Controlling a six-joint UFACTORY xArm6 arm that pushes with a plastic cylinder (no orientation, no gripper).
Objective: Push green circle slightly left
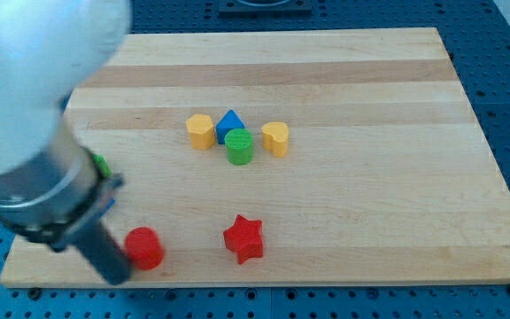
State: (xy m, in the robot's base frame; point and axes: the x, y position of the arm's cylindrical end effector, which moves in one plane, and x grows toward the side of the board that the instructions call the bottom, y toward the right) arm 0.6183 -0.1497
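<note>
1. My arm [34,151] is filling the view's left side as a blurred white and grey mass, and the dark rod [104,252] is slanting down from it toward the view's bottom.
2. My tip [118,279] is sitting at the rod's lower end, near the bottom-left edge of the wooden board [370,213]. It is a bare rod, so it is neither closing on nor carrying anything; it is only standing on the board.
3. A sliver of a green block [102,165] is peeking out above my tip, mostly hidden by the arm; I cannot tell its shape.
4. The red cylinder [144,247] is lying just to the right of my tip and slightly above it, very close; whether they are touching I cannot tell.
5. The yellow block [201,131] is sitting well above and to the right of my tip, forming the left end of a small cluster.
6. The blue triangle [230,122] is sitting right beside that yellow block, further right.
7. The green circle [240,147] is lying far up and to the right of my tip, well apart from it, just below the blue triangle and between the two yellow pieces.
8. The red star [243,238] is lying to the right of my tip, at about the red cylinder's level.
9. The yellow heart [275,138] is closing the cluster, furthest right of my tip.
</note>
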